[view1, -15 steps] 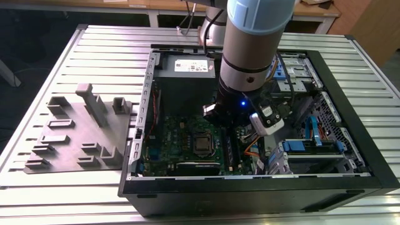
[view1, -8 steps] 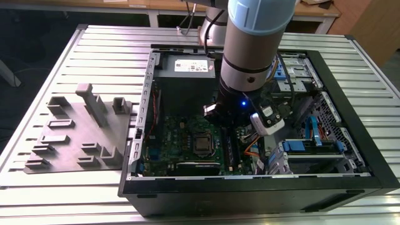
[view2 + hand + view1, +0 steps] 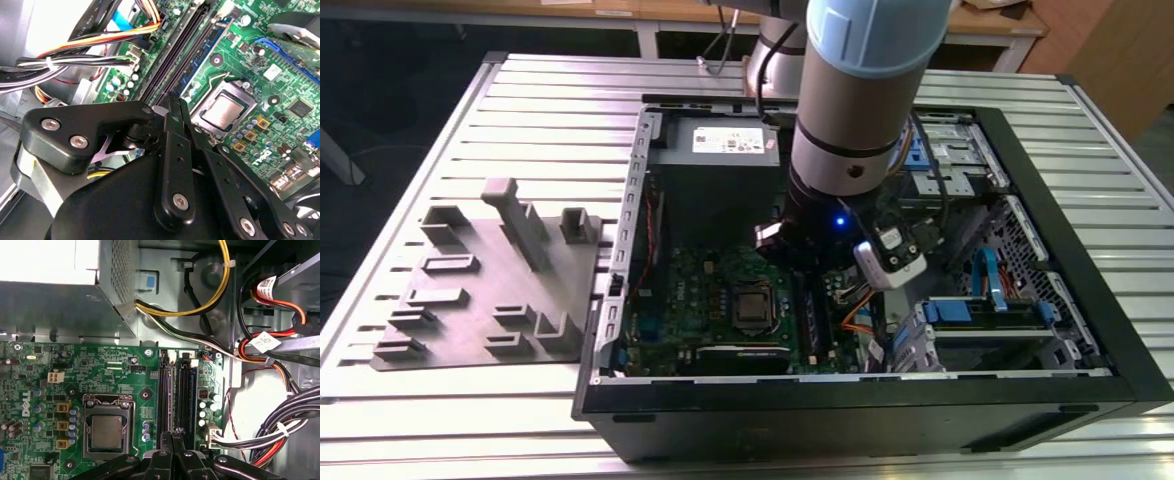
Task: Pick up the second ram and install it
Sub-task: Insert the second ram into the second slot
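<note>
I have the hand [image 3: 172, 97] down inside the computer case [image 3: 881, 410]. In both wrist views its fingers [image 3: 169, 460] are drawn together with no gap between them, and I see nothing gripped there. The tips sit right at the far end of the long memory slots. The second ram [image 3: 197, 60], as far as I can tell, is the dark blue board with dark chips standing on edge in those slots, inside the case and apart from the fingers. I cannot tell whether it is fully seated.

The slots belong to the green motherboard [image 3: 115, 370] lying flat on the case floor, with the silver processor socket [image 3: 107, 432] beside them. Bundled cables [image 3: 280, 360] run along the inner case wall. The grey power supply [image 3: 720, 160] fills the far left corner of the case. The arm [image 3: 867, 100] comes down into the case from above.

The case lies on its side, open, on a pale slatted metal worktop [image 3: 560, 100]. Outside the case, towards the exterior view's left, a grey holder tray [image 3: 467, 300] with upright posts and slots rests on the same worktop. Beyond the case, past the worktop's far edge, I see a wooden desk [image 3: 587, 12] and dark floor [image 3: 374, 100].
</note>
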Controlling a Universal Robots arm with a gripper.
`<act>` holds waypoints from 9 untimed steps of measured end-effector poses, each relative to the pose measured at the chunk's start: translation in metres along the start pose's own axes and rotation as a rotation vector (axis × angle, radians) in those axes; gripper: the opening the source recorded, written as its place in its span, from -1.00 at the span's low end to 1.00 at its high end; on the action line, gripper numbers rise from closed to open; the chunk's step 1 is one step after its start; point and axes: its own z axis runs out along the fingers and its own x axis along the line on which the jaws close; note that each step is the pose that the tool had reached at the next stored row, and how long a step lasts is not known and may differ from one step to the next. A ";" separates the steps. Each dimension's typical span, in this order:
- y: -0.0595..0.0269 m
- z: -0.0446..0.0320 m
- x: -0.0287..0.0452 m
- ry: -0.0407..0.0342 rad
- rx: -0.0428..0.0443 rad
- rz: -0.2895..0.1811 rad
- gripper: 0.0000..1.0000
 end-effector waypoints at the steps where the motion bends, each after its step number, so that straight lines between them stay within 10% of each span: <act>1: 0.0000 0.0005 0.0000 0.0000 0.0000 0.000 -0.84; 9: 0.0000 0.0024 0.0007 0.0001 0.0001 0.000 -0.84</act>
